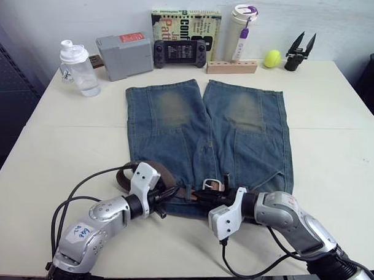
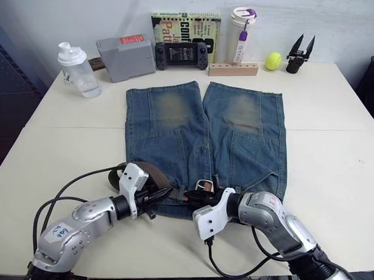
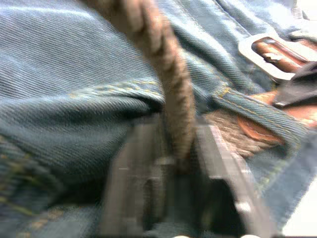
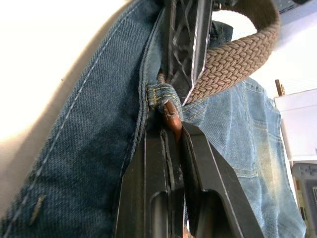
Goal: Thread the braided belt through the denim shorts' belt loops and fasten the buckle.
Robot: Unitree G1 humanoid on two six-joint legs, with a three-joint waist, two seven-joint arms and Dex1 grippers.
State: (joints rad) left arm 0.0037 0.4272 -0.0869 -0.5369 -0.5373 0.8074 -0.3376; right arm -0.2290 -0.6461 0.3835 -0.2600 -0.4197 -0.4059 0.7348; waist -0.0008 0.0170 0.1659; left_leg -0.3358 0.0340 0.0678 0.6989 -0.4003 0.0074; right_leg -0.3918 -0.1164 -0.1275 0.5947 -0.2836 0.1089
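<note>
The denim shorts (image 1: 205,134) lie flat on the table, waistband toward me. The braided belt (image 1: 161,171) curls in a loop at the waistband's left side. Its silver buckle (image 1: 213,184) rests on the waistband's middle. My left gripper (image 1: 168,196) is opening around the woven strap (image 3: 176,124) just left of a belt loop (image 3: 257,111). My right gripper (image 1: 199,194) faces it from the right, shut on the belt's brown leather tip (image 4: 171,119), which pokes out of a belt loop (image 4: 161,96). The two grippers nearly touch.
Along the table's (image 1: 334,151) far edge stand a clear bottle (image 1: 79,68), a grey box (image 1: 124,55), a game controller (image 1: 179,52), a book (image 1: 186,23), a white tumbler (image 1: 242,31), a wooden block (image 1: 231,67), a tennis ball (image 1: 271,58) and a black tool (image 1: 299,50).
</note>
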